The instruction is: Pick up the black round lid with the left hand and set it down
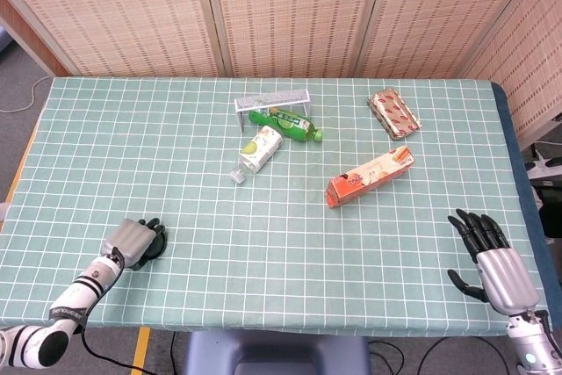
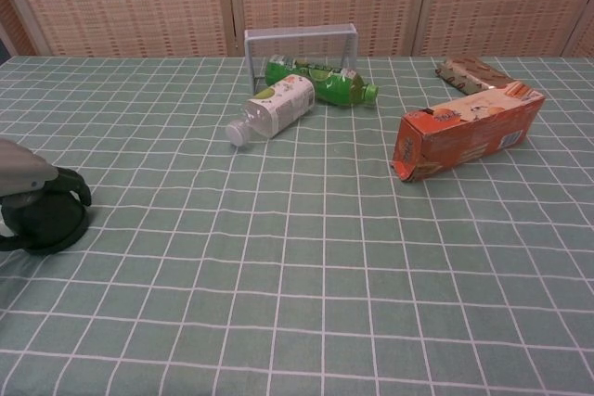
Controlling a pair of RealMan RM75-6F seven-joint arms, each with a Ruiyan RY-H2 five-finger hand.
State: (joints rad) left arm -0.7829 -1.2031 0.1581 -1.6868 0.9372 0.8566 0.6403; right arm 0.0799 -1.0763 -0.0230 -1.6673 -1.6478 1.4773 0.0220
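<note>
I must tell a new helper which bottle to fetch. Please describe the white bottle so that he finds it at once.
On the green checked tablecloth, find the small grey wire rack near the far edge. Two bottles lie beside it. The white plastic bottle with the white cap lies nearer the robot than the green plastic bottle; its cap points toward the robot.

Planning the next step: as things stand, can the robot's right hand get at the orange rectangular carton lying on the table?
Probably yes. The right hand is open, holds nothing, and only bare checked tablecloth lies between it and the orange rectangular carton. Whether the arm reaches that far cannot be told.
</note>
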